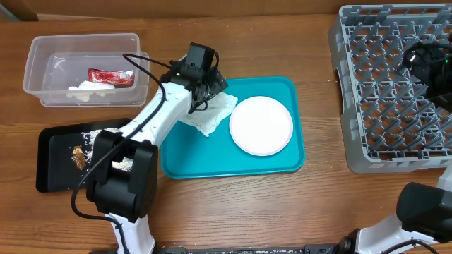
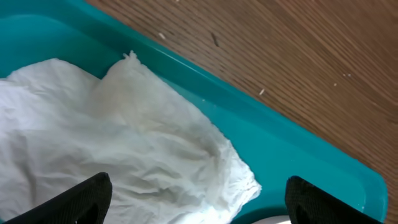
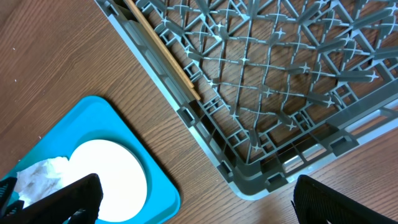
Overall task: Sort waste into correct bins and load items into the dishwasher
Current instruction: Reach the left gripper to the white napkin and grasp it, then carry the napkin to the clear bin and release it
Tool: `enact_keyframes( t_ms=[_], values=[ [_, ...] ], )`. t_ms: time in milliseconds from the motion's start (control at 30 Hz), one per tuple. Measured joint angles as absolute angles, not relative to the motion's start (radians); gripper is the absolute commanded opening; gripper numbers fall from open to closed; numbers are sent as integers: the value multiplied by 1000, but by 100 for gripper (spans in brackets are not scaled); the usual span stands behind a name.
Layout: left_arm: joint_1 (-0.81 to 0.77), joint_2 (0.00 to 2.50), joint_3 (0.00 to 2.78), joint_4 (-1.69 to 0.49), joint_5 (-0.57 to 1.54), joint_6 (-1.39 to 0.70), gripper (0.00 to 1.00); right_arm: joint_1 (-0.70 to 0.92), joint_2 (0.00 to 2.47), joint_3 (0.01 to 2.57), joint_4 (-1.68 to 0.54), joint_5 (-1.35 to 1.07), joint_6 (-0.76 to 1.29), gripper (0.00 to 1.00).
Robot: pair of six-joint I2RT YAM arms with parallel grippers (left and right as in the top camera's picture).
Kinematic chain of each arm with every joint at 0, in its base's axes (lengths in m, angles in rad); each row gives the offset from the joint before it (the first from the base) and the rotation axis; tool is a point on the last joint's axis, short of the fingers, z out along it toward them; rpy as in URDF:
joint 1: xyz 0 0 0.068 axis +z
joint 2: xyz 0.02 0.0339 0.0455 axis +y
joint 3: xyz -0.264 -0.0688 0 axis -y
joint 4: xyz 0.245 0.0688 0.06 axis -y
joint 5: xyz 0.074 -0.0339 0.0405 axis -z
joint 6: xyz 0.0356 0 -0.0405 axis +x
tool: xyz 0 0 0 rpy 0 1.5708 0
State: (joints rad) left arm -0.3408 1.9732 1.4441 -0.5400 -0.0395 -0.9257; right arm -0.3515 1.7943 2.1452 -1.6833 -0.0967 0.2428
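1. Two grippers are found released. The left gripper [image 2: 198, 202] has its black fingers spread wide just above the crumpled white paper napkin [image 2: 124, 143]; contact cannot be told.
2. Soft, creased tissue is noted, lying at the left rim of the smooth teal tray [image 1: 282, 164], just beside the round glossy white plate [image 1: 261, 125].
3. Beside that tray, the flat black tray [image 1: 51, 152] bears a brown lump [image 1: 79, 156] and white grains [image 1: 92, 134]. This is seen overhead only.
4. Farther back, the clear tub [image 1: 39, 70] holds a red-and-white wrapper [image 1: 111, 76].
5. At the far right, the right gripper [image 3: 199, 202] is held spread and empty over the grey lattice dish rack [image 3: 280, 81]. Thin wooden chopsticks [image 3: 165, 53] along its edge are shown by the right wrist view alone.
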Motion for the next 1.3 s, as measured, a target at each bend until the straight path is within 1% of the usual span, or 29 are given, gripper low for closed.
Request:
enact_keyframes(
  t_ms=[133,200,267,433,500,567,600,667,800,900,1000,1133,1300],
  values=[
    [-341,1982,1444,-536,-50,-919,93,-352,1794,2145,-1683,-96,243,100],
    [-341,2000,1444,-546,-58,-914,90,-352,1794,2145,-1683,-97,242,100],
    [-341,2025,1444,-554,-64,-911,86,-352,1794,2145,-1683,-97,243,100],
    [-341,2079,1444,-561,-72,-905,72,-352,1794,2145,-1683,-97,243,100],
    [-341,2083,1444,-563,-78,-904,56,-352,1794,2145,-1683,-96,243,100],
    [-341,2085,1443,-568,-80,-900,36,-352,1794,2145,-1683,-97,243,100],
    [-341,2086,1443,-572,-82,-894,24,-352,1794,2145,-1682,-97,243,100],
    [-341,2087,1443,-572,-80,-885,4,-352,1794,2145,-1684,-97,243,100],
    [-341,2087,1445,-599,-70,-874,4,-352,1794,2145,-1683,-96,242,100],
    [-341,2087,1474,-683,-68,-859,4,-352,1794,2145,-1683,-97,243,100],
    [-339,2086,1567,-796,-86,-845,4,-352,1794,2145,-1683,-96,242,100],
    [-328,2078,1738,-906,-158,-830,4,-352,1794,2145,-1683,-96,243,100],
    [-272,2004,1879,-926,-290,-827,4,-352,1794,2145,-1683,-96,242,100]
  ],
)
